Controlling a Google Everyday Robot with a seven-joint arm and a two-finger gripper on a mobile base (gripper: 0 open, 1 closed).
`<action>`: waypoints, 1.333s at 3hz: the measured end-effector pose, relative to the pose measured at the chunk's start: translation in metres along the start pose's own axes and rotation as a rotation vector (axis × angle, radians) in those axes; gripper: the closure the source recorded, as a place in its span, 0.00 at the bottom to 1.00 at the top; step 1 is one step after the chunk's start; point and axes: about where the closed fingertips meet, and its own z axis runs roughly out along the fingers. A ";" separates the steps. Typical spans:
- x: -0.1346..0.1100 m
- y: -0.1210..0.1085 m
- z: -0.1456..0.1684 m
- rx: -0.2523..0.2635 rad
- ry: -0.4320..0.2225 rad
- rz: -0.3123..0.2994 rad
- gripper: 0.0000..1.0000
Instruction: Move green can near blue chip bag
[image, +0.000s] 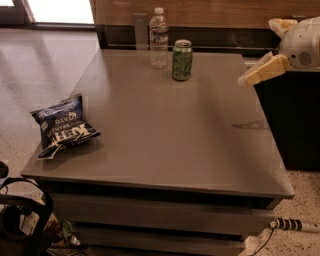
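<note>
The green can (182, 60) stands upright at the far edge of the grey table (170, 130), with its silver top showing. The blue chip bag (63, 124) lies flat near the table's front left corner, far from the can. My gripper (256, 52) hangs in the air at the right, just past the table's right edge and to the right of the can. Its two pale yellow fingers (262, 70) are spread apart and hold nothing.
A clear plastic water bottle (159, 38) stands just left of the can. A dark cabinet (292, 120) stands right of the table. A black bag (20, 220) and a cable (290, 225) lie on the floor at the front.
</note>
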 end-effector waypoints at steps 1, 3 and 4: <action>-0.003 -0.005 0.016 -0.010 -0.011 0.041 0.00; -0.014 -0.014 0.079 -0.025 -0.138 0.180 0.00; -0.014 -0.019 0.109 -0.021 -0.209 0.239 0.00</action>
